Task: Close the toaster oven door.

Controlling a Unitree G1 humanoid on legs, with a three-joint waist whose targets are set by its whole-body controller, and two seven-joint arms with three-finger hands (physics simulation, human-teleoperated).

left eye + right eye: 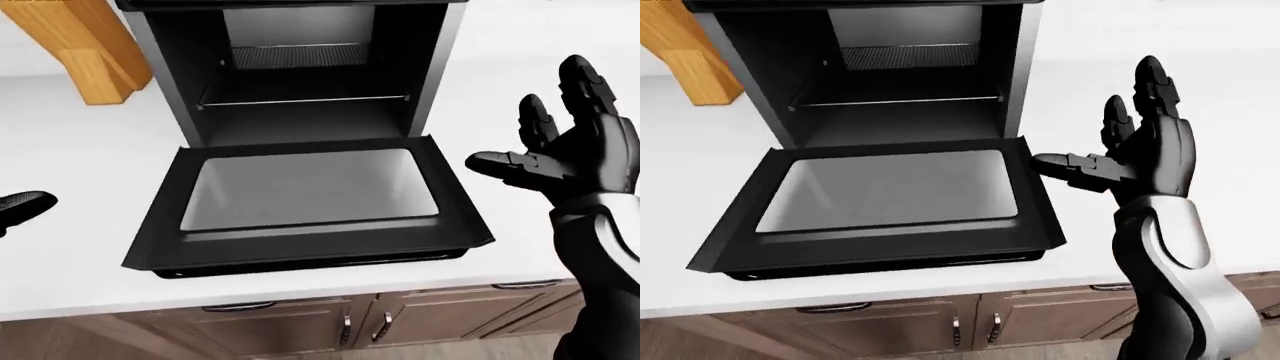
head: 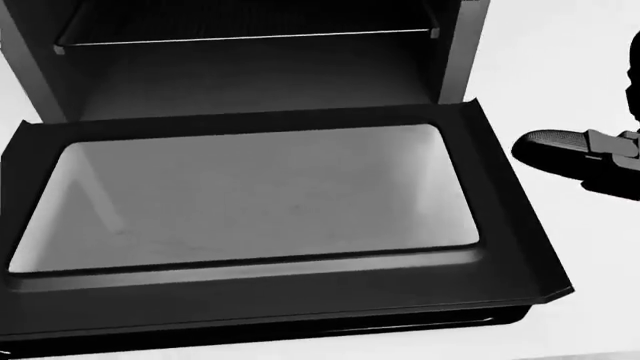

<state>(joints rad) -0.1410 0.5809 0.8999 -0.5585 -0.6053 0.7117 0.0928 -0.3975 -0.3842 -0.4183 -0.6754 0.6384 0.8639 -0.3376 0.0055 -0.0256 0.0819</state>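
The black toaster oven [image 1: 300,82] stands on the white counter [image 1: 70,150] with its door [image 1: 310,202] dropped flat toward me, glass pane facing up. The head view is filled by that door [image 2: 250,195] and the wire rack inside. My right hand [image 1: 522,120] hovers open just right of the door, fingers spread upward. In the right-eye view its thumb [image 1: 1060,163] points at the door's right edge, and whether it touches is unclear. Only a dark tip of my left hand [image 1: 22,206] shows at the left edge, apart from the door.
A wooden block-like object [image 1: 90,52] leans on the counter left of the oven. Brown cabinet doors with dark handles [image 1: 350,326] run below the counter edge. The door's outer edge overhangs close to the counter's near edge.
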